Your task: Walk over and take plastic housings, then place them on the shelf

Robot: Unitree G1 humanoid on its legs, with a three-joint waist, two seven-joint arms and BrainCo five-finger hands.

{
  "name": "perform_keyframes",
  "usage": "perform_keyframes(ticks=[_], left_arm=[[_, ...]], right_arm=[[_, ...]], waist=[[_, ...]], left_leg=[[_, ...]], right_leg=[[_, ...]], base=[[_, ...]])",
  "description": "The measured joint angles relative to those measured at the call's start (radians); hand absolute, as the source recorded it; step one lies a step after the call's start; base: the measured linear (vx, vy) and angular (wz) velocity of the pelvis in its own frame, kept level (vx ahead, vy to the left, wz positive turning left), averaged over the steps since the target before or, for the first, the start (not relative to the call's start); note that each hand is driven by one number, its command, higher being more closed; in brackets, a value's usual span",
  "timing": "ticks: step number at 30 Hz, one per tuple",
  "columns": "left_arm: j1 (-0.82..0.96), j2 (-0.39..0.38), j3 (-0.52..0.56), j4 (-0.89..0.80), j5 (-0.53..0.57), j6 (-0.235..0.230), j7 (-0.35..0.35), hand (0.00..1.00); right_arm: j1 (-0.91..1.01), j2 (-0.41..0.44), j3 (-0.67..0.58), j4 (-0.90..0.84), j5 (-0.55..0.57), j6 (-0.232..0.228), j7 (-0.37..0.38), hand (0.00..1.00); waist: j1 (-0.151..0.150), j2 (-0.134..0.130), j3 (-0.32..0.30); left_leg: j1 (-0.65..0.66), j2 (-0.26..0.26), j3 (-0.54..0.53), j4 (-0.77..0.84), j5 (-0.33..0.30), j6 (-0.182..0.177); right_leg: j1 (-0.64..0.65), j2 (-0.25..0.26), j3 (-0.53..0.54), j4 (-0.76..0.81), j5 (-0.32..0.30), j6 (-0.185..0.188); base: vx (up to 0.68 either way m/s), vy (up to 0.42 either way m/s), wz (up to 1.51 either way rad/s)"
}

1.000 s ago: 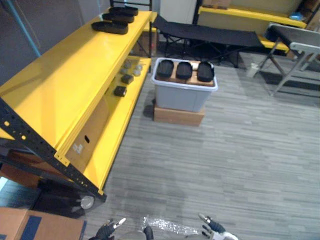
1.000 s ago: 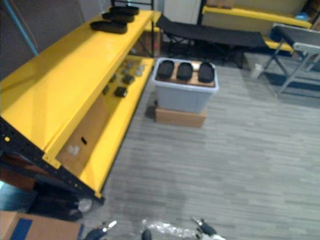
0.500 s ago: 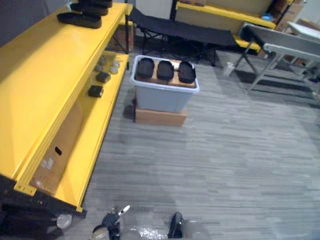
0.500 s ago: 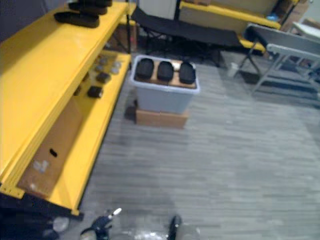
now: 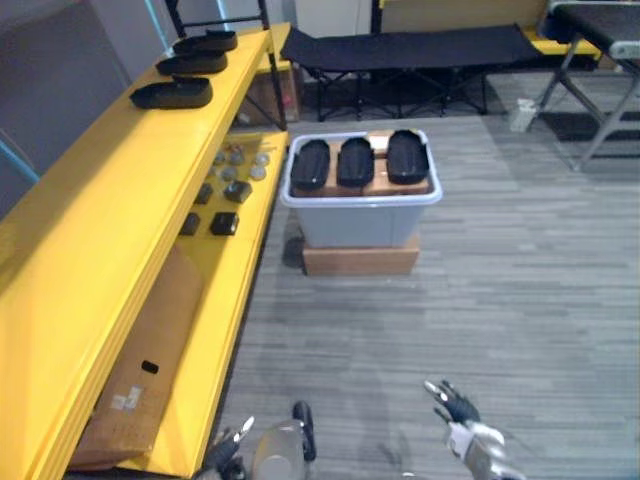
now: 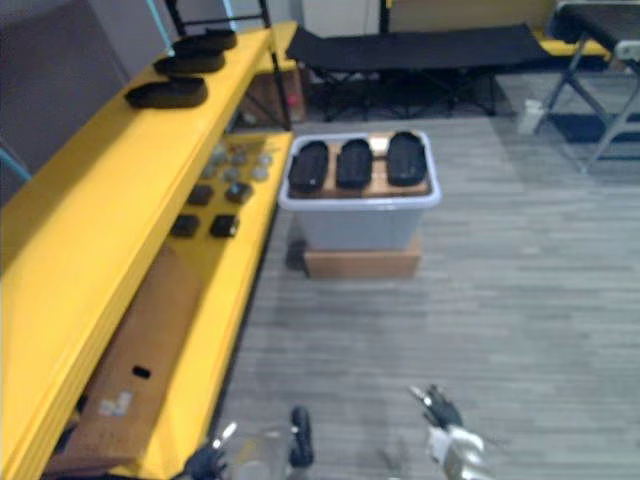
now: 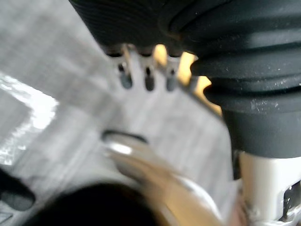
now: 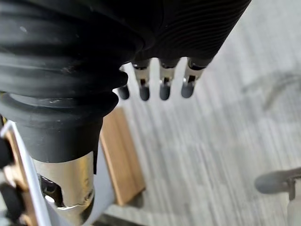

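Head eyes downward — share shelf [image 5: 110, 210], bin [image 5: 360, 222]; wrist cameras close.

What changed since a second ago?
Only the view swung as the robot moved; nothing got picked up or put down. The left hand and right hand stay open and empty. Three housings still sit in the bin, three more on the shelf.

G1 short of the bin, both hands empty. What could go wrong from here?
1. The grey bin sits raised on a low brown box; a push on its rim might shift or tip it.
2. The three housings lie packed side by side, so fingers may nudge a neighbour.
3. The yellow shelf runs close along the left; the left hand could clip its edge on approach.
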Motion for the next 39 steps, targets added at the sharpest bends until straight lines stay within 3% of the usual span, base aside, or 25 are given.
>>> perform_keyframes(ticks=[1, 3, 4, 5, 7, 8, 10, 12, 13, 14, 15, 16, 18, 21, 23, 24, 26, 27, 28, 29, 30, 31, 33, 35, 39], left_arm=[[-0.009, 0.010, 0.006, 0.008, 0.029, -0.001, -0.002, 0.00], [-0.014, 0.008, 0.008, 0.017, 0.058, -0.009, -0.004, 0.00], [-0.016, 0.007, -0.003, 0.017, 0.075, -0.032, -0.007, 0.00], [-0.031, 0.008, -0.033, 0.015, 0.075, -0.047, -0.007, 0.00], [-0.056, 0.011, -0.053, 0.001, 0.067, -0.066, -0.006, 0.00], [-0.085, 0.011, -0.063, -0.019, 0.062, -0.070, -0.001, 0.00], [-0.142, 0.009, -0.074, -0.025, 0.058, -0.071, 0.006, 0.00], [-0.189, 0.004, -0.075, -0.028, 0.049, -0.070, 0.018, 0.00], [-0.192, -0.001, -0.076, -0.030, 0.036, -0.066, 0.020, 0.00], [-0.192, -0.011, -0.077, -0.034, 0.025, -0.059, 0.022, 0.00], [-0.195, -0.020, -0.080, -0.034, 0.025, -0.048, 0.022, 0.00], [-0.198, -0.037, -0.083, -0.033, 0.025, -0.037, 0.023, 0.00], [-0.195, -0.071, -0.157, -0.032, 0.025, -0.009, 0.022, 0.00], [-0.191, -0.080, -0.167, -0.024, 0.019, 0.010, 0.024, 0.00], [-0.187, -0.078, -0.168, -0.011, 0.020, 0.006, 0.030, 0.00], [-0.187, -0.076, -0.171, -0.015, 0.019, 0.001, 0.031, 0.00], [-0.187, -0.056, -0.176, -0.015, 0.017, 0.001, 0.032, 0.00], [-0.181, -0.050, -0.174, -0.018, 0.017, -0.004, 0.031, 0.00], [-0.180, -0.049, -0.174, -0.020, 0.017, -0.004, 0.031, 0.00], [-0.174, -0.047, -0.173, -0.022, 0.017, -0.007, 0.027, 0.00], [-0.164, -0.048, -0.165, -0.021, 0.018, -0.007, 0.019, 0.00], [-0.165, -0.044, -0.150, -0.014, 0.017, -0.008, 0.016, 0.00], [-0.172, -0.028, -0.093, -0.025, 0.018, -0.022, 0.020, 0.00], [-0.190, -0.009, -0.088, -0.023, 0.024, -0.024, 0.024, 0.00], [-0.200, 0.005, -0.114, -0.030, 0.014, -0.065, 0.064, 0.00]], right_arm=[[-0.015, -0.002, -0.002, 0.014, 0.001, 0.024, -0.010, 0.00], [-0.017, -0.006, -0.009, 0.062, 0.016, 0.050, -0.022, 0.00], [-0.005, -0.005, -0.007, 0.094, 0.018, 0.070, -0.029, 0.00], [0.022, -0.004, -0.008, 0.113, 0.019, 0.087, -0.035, 0.00], [0.064, -0.001, -0.007, 0.126, 0.019, 0.107, -0.038, 0.00], [0.071, 0.003, -0.021, 0.121, 0.019, 0.090, -0.037, 0.00], [0.062, 0.003, -0.043, 0.094, 0.018, 0.080, -0.033, 0.00], [0.068, 0.029, -0.099, 0.068, 0.016, 0.075, -0.017, 0.00], [0.076, 0.035, -0.107, 0.057, 0.016, 0.074, -0.017, 0.00], [0.095, 0.039, -0.109, 0.042, 0.005, 0.074, -0.017, 0.00], [0.106, 0.044, -0.108, 0.042, -0.012, 0.075, -0.017, 0.00], [0.106, 0.035, -0.112, 0.041, -0.014, 0.075, -0.019, 0.00], [0.111, 0.021, -0.129, 0.058, -0.023, 0.117, -0.017, 0.00], [0.115, -0.004, -0.126, 0.105, -0.027, 0.143, -0.035, 0.00], [0.121, -0.029, -0.100, 0.121, -0.037, 0.147, -0.064, 0.00], [0.120, -0.033, -0.093, 0.122, -0.050, 0.145, -0.065, 0.00], [0.112, -0.032, -0.092, 0.153, -0.074, 0.141, -0.065, 0.00], [0.098, -0.030, -0.095, 0.157, -0.074, 0.135, -0.065, 0.00], [0.093, -0.030, -0.095, 0.157, -0.074, 0.134, -0.065, 0.00], [0.080, -0.029, -0.100, 0.156, -0.076, 0.132, -0.067, 0.00], [0.069, -0.030, -0.108, 0.142, -0.080, 0.129, -0.067, 0.00], [0.058, -0.016, -0.110, 0.136, -0.081, 0.122, -0.069, 0.00], [0.049, 0.031, -0.104, 0.085, -0.081, 0.108, -0.074, 0.00], [0.044, 0.036, -0.104, 0.067, -0.081, 0.101, -0.083, 0.00], [0.043, 0.036, -0.098, 0.071, -0.138, 0.094, -0.059, 0.00]], waist=[[0.008, -0.019, 0.018], [0.014, -0.014, 0.018], [0.014, -0.004, 0.027], [0.004, 0.005, 0.040], [-0.005, 0.019, 0.048], [-0.016, 0.022, 0.049], [-0.026, 0.045, 0.061], [-0.033, 0.037, 0.059], [-0.035, 0.035, 0.060], [-0.041, 0.026, 0.055], [-0.051, 0.022, 0.044], [-0.055, 0.042, 0.041], [-0.061, 0.053, 0.023], [-0.064, 0.077, 0.013], [-0.067, 0.114, 0.015], [-0.067, 0.120, 0.018], [-0.068, 0.109, 0.025], [-0.063, 0.101, 0.030], [-0.063, 0.101, 0.031], [-0.062, 0.101, 0.032], [-0.058, 0.107, 0.033], [-0.050, 0.100, 0.041], [-0.035, 0.031, 0.058], [-0.030, 0.008, 0.076], [-0.028, -0.010, 0.083]], left_leg=[[-0.025, -0.010, -0.007, 0.064, -0.057, 0.009], [-0.006, -0.006, -0.007, 0.087, -0.110, 0.013], [0.045, -0.011, -0.012, 0.080, -0.136, 0.020], [0.105, -0.014, -0.029, 0.074, -0.156, 0.026], [0.169, -0.011, -0.037, 0.047, -0.171, 0.023], [0.204, 0.003, -0.038, 0.014, -0.173, 0.019], [0.229, 0.055, -0.043, 0.004, -0.190, -0.010], [0.270, 0.100, -0.040, 0.026, -0.241, -0.063], [0.287, 0.110, -0.041, 0.040, -0.262, -0.077], [0.320, 0.123, -0.054, 0.072, -0.309, -0.110], [0.347, 0.139, -0.063, 0.084, -0.334, -0.133], [0.352, 0.158, -0.075, 0.080, -0.336, -0.137], [0.362, 0.167, -0.093, 0.068, -0.296, -0.130], [0.302, 0.188, -0.158, 0.239, -0.204, -0.108], [0.168, 0.258, -0.220, 0.531, 0.031, -0.128], [0.143, 0.272, -0.216, 0.585, 0.021, -0.120], [0.085, 0.227, -0.173, 0.604, -0.065, -0.125], [0.058, 0.170, -0.127, 0.467, -0.099, -0.123], [0.053, 0.157, -0.118, 0.427, -0.104, -0.121], [0.044, 0.119, -0.083, 0.249, -0.100, -0.119], [0.052, 0.091, -0.059, 0.036, -0.017, -0.087], [0.067, 0.084, -0.042, 0.023, -0.007, -0.056], [0.084, 0.038, -0.008, -0.042, -0.004, -0.056], [0.077, 0.017, -0.012, -0.052, -0.004, -0.055], [0.106, -0.011, -0.065, -0.114, 0.005, -0.044]], right_leg=[[-0.008, -0.013, 0.003, 0.033, 0.009, 0.013], [-0.077, -0.039, 0.020, 0.210, 0.011, 0.027], [-0.158, -0.077, 0.027, 0.446, 0.023, 0.073], [-0.198, -0.090, 0.015, 0.573, -0.019, 0.068], [-0.255, -0.086, -0.019, 0.585, -0.071, 0.036], [-0.316, -0.066, -0.054, 0.502, -0.083, 0.015], [-0.400, -0.009, -0.089, 0.312, -0.056, 0.029], [-0.462, 0.000, -0.092, 0.068, 0.114, 0.007], [-0.463, -0.005, -0.093, 0.039, 0.150, 0.006], [-0.457, -0.024, -0.102, 0.048, 0.254, 0.012], [-0.464, -0.033, -0.116, 0.126, 0.332, -0.027], [-0.473, -0.024, -0.129, 0.175, 0.285, -0.029], [-0.533, -0.043, -0.129, 0.333, 0.147, -0.044], [-0.510, -0.031, -0.133, 0.389, 0.060, -0.050], [-0.398, 0.040, -0.150, 0.304, 0.040, -0.069], [-0.359, 0.057, -0.152, 0.272, 0.041, -0.071], [-0.249, 0.059, -0.151, 0.184, 0.060, -0.061], [-0.203, 0.051, -0.134, 0.127, 0.069, -0.047], [-0.195, 0.051, -0.132, 0.116, 0.072, -0.043], [-0.174, 0.051, -0.121, 0.086, 0.074, -0.035], [-0.168, 0.058, -0.102, 0.085, 0.063, -0.010], [-0.166, 0.054, -0.082, 0.092, 0.052, 0.006], [-0.181, 0.015, -0.081, 0.078, 0.055, 0.016], [-0.180, -0.001, -0.090, 0.072, 0.056, 0.019], [-0.140, -0.006, -0.152, 0.071, 0.062, 0.027]], base=[[0.42, 0.199, 0.15], [0.37, 0.187, 0.00], [0.49, 0.176, 0.16], [0.49, 0.133, 0.29], [0.37, 0.005, 0.27], [0.38, -0.083, 0.08], [0.34, -0.102, -0.03], [0.38, -0.201, -0.07], [0.47, -0.345, 0.06], [0.43, -0.343, 0.21], [0.50, -0.397, 0.25], [0.39, -0.284, 0.26], [0.36, -0.234, 0.10], [0.34, -0.261, -0.03], [0.34, -0.210, -0.10], [0.44, -0.160, -0.06], [0.45, -0.076, -0.21], [0.28, 0.001, -0.32], [0.34, 0.055, -0.39], [0.26, 0.097, -0.37], [0.38, 0.141, -0.43], [0.34, 0.109, -0.38], [0.25, 0.049, -0.16], [0.26, 0.045, 0.22], [0.19, -0.020, 0.44]])
